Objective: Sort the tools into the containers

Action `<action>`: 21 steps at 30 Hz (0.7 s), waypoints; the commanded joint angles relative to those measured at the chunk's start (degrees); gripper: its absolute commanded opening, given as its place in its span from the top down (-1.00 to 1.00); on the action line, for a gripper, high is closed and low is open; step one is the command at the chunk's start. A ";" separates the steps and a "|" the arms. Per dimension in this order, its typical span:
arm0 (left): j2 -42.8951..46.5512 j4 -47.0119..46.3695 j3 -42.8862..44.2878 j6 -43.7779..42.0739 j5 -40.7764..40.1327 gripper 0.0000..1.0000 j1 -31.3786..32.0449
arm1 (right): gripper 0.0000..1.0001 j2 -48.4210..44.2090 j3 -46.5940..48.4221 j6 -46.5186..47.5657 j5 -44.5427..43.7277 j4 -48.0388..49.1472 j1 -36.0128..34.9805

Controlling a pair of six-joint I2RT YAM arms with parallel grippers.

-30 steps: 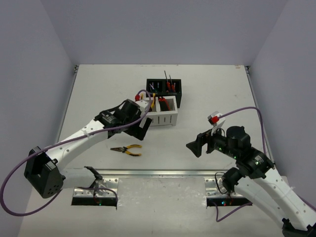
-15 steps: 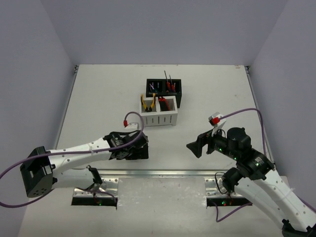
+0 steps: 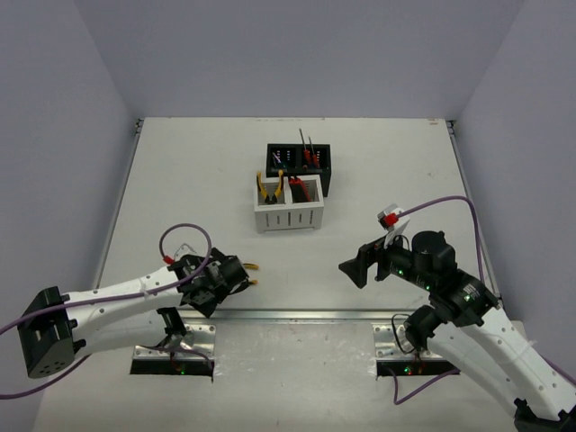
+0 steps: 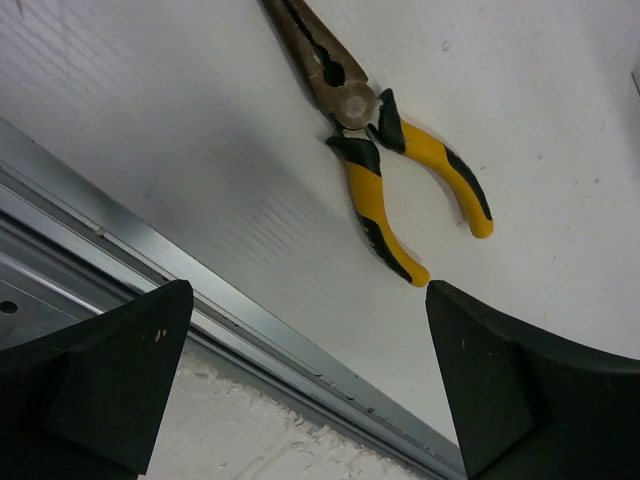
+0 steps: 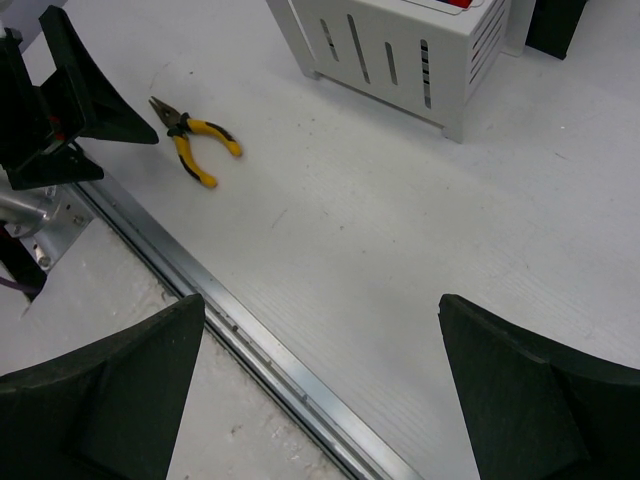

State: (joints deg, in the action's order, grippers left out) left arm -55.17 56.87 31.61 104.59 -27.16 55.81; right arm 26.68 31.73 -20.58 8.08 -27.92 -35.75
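One pair of yellow-and-black pliers (image 4: 372,135) lies flat on the table near the front rail, jaws closed. It also shows in the right wrist view (image 5: 196,142), and only its handle tips show in the top view (image 3: 253,268). My left gripper (image 3: 230,275) is open and empty, low over the pliers, which lie just ahead of its fingertips (image 4: 110,375). My right gripper (image 3: 359,267) is open and empty above bare table. The white slotted box (image 3: 288,216) holds a second pair of pliers (image 3: 268,187) and a red knife (image 3: 300,188). The black box (image 3: 300,169) behind it holds screwdrivers (image 3: 309,151).
A metal rail (image 3: 297,315) runs along the table's near edge, close under both grippers; it also shows in both wrist views (image 4: 150,270) (image 5: 250,340). Purple cables loop off both arms. Grey walls close in the table on three sides.
My left arm has drawn back from the white box to the near edge and come down over the loose pliers. The right arm has not moved.
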 commanded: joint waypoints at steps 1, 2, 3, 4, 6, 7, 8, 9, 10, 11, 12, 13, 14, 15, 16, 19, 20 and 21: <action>-1.04 1.16 0.30 12.64 -0.57 -1.00 -0.18 | -0.98 -0.31 0.45 0.10 0.36 2.51 0.14; -2.00 1.28 0.59 13.07 -1.24 -1.00 -0.18 | -0.98 -0.26 0.34 0.05 0.47 2.52 0.10; -2.95 1.32 0.94 13.18 -1.83 -1.00 -0.22 | -0.98 -0.22 0.27 -0.07 0.58 2.56 0.06; -3.83 1.06 1.59 13.18 -2.14 -0.96 -0.26 | -0.98 -0.22 0.22 -0.16 0.62 2.61 0.11; -7.59 0.79 3.02 13.18 -2.54 -0.85 -0.35 | -0.98 -0.22 0.01 -0.25 0.71 2.61 0.15; -9.51 0.88 3.65 13.27 -2.41 -0.77 -0.49 | -0.98 -0.27 0.05 -0.25 0.67 2.65 0.11; -11.39 0.97 4.26 13.36 -2.26 -0.70 -0.62 | -0.98 -0.31 0.09 -0.25 0.62 2.69 0.07; -12.70 1.02 4.78 13.41 -1.90 -0.61 -0.78 | -0.98 -0.36 0.14 -0.25 0.57 2.59 0.12; -13.88 1.05 5.26 13.41 -1.62 -0.54 -0.98 | -0.98 -0.46 0.14 -0.25 0.52 2.52 0.15; -14.87 1.05 5.65 13.31 -1.47 -0.51 -1.27 | -0.98 -0.66 0.05 -0.25 0.47 2.52 0.15; -15.71 0.65 5.95 13.21 -1.28 -0.47 -1.59 | -0.98 -0.87 -0.06 -0.28 0.48 2.49 0.12; -16.44 -0.07 6.18 13.10 -1.06 -0.43 -1.92 | -0.98 -1.09 -0.17 -0.34 0.54 2.44 0.07; -17.08 -0.71 6.24 12.47 -0.68 -0.43 -2.24 | -0.98 -1.41 -0.23 -0.40 0.54 2.50 0.13; -17.80 -1.70 6.29 12.00 -0.31 -0.41 -2.66 | -0.98 -1.66 -0.28 -0.43 0.54 2.52 0.15; -18.57 -2.91 6.34 11.63 0.06 -0.37 -3.15 | -0.98 -1.86 -0.33 -0.43 0.54 2.52 0.15; -21.55 -5.80 6.77 8.83 1.53 -0.30 -5.18 | -0.98 -2.15 -0.26 -0.42 0.45 2.27 0.06; -22.50 -6.43 6.80 8.00 2.05 -0.30 -5.27 | -0.98 -2.23 -0.18 -0.35 0.45 2.26 0.14; -24.45 -7.04 7.10 6.99 3.11 -0.29 -6.11 | -0.98 -2.32 -0.25 -0.34 0.60 2.26 0.07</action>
State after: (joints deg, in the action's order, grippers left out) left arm -75.90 53.68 36.61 112.86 -26.44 51.85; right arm 24.99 31.62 -20.64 8.14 -27.90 -35.75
